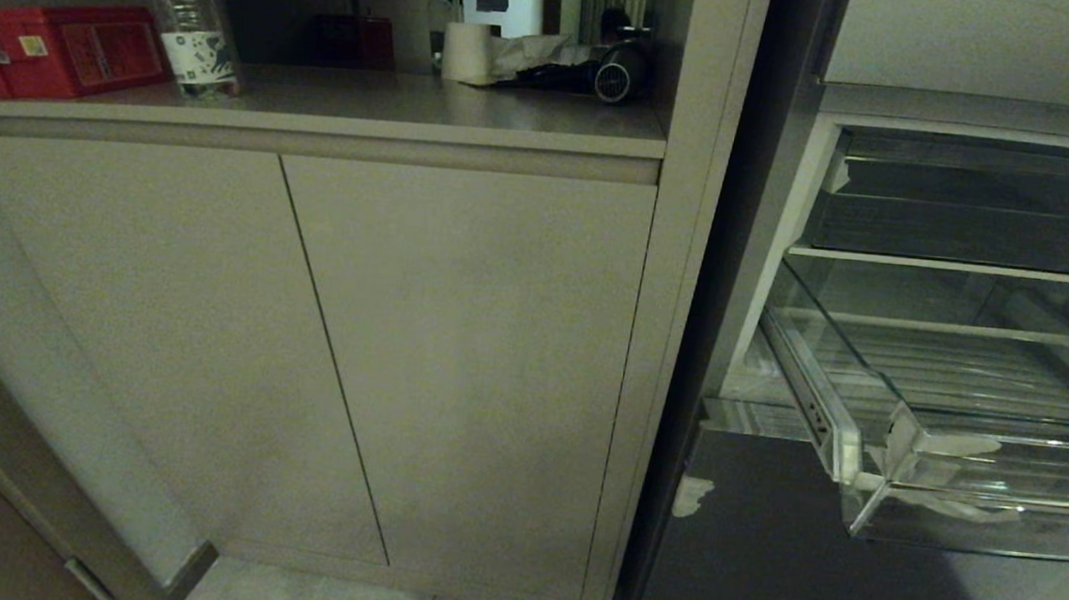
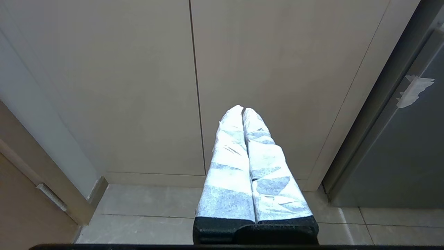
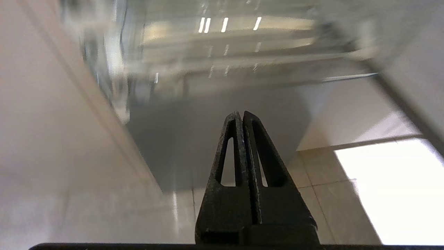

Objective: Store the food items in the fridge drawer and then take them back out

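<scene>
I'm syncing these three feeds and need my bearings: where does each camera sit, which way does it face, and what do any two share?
Head view: on the robot's head, looking forward and down at the beige cabinet doors and the pulled-out fridge drawer; no arm shows.
Left wrist view: behind the shut left gripper, facing the cabinet base and floor.
Right wrist view: behind the shut right gripper, facing forward and slightly down at the drawer's front and the floor, blurred.
Shared: head and left wrist both show the cabinet doors and a torn tape patch.

The left gripper [image 2: 242,110] is seen pointed forward and slightly downward, its white-wrapped fingers [image 2: 229,156] pressed together with nothing held. The right gripper [image 3: 241,114] is likewise closed, black fingers [image 3: 227,163] meeting at the tips, empty, angled slightly downward.
</scene>
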You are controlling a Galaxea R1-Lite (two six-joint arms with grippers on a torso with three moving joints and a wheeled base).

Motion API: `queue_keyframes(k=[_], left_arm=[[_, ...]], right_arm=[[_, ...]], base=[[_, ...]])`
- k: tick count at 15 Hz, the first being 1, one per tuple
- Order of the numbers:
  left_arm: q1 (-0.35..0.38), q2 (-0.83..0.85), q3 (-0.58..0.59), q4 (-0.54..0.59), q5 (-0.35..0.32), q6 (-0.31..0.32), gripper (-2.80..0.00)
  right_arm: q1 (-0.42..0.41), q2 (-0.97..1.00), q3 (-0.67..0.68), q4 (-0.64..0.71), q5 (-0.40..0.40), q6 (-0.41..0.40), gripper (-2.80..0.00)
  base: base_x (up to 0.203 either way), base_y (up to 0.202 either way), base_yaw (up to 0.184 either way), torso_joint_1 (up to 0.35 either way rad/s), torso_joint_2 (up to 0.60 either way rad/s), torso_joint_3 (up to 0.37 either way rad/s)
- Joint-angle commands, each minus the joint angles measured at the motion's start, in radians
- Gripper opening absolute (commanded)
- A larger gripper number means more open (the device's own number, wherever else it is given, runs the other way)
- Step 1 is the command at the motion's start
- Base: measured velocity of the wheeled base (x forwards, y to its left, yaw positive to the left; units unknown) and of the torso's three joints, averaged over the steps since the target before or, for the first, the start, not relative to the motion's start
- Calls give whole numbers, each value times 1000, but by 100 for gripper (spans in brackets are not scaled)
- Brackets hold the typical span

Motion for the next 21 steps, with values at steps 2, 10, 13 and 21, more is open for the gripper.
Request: queue_keyframes(k=[2,10,13,21], left_arm=[[0,1,0,-1,0,0,-280],[0,1,0,-1,0,0,-280],[0,1,0,-1,0,0,-280],[0,1,0,-1,0,0,-280]], right_arm=[[52,-84,303,-184,40,-75,-280],[99,-324,655,-602,91,-231,-280],[100,-324,684,-660,130,-228,-280],[99,-325,684,-660,132,-225,-280]], base=[[0,0,0,0,0,0],[0,0,0,0,0,0],[0,0,0,0,0,0],[0,0,0,0,0,0]])
